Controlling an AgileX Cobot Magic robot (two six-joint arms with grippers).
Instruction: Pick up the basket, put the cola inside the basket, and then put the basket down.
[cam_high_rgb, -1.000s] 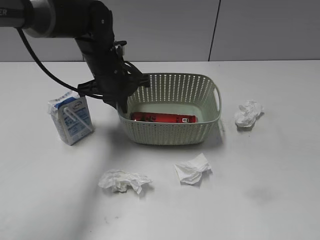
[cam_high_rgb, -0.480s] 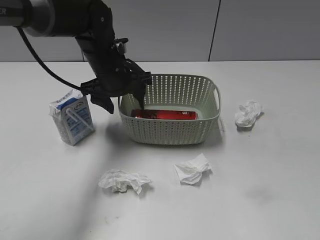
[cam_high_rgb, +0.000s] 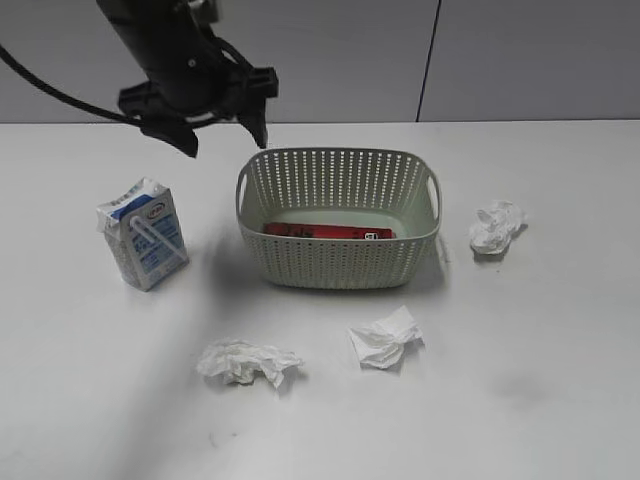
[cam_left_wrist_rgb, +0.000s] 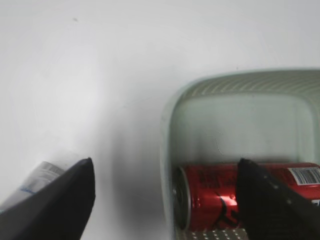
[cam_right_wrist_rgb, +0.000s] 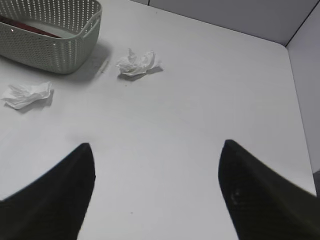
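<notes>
Left gripper (cam_high_rgb: 218, 128) hangs above the table just off the basket's (cam_high_rgb: 340, 262) left rim, its 2 fingers spread wide and holding nothing. In the left wrist view the fingers straddle that rim, 1 over bare table (cam_high_rgb: 520, 400) and 1 over the basket's inside. Right gripper (cam_right_wrist_rgb: 157, 192) is out of the exterior view; its wrist camera shows its fingers apart over bare table, well away from everything.

Basket sits flat on the table with the cola (cam_high_rgb: 328, 232) lying on its side along the near wall inside. Judging by that, the task looks as good as finished, with only the arm's retreat left.

Risks from here are small. A carton (cam_high_rgb: 143, 233) stands near the basket's left side, below the left gripper; a low or sideways retreat could knock it over. Dropping again could catch a finger on the rim and drag or tip the basket, rolling the can. 3 crumpled tissues (cam_high_rgb: 385, 338) lie around the basket, clear of both arms.
</notes>
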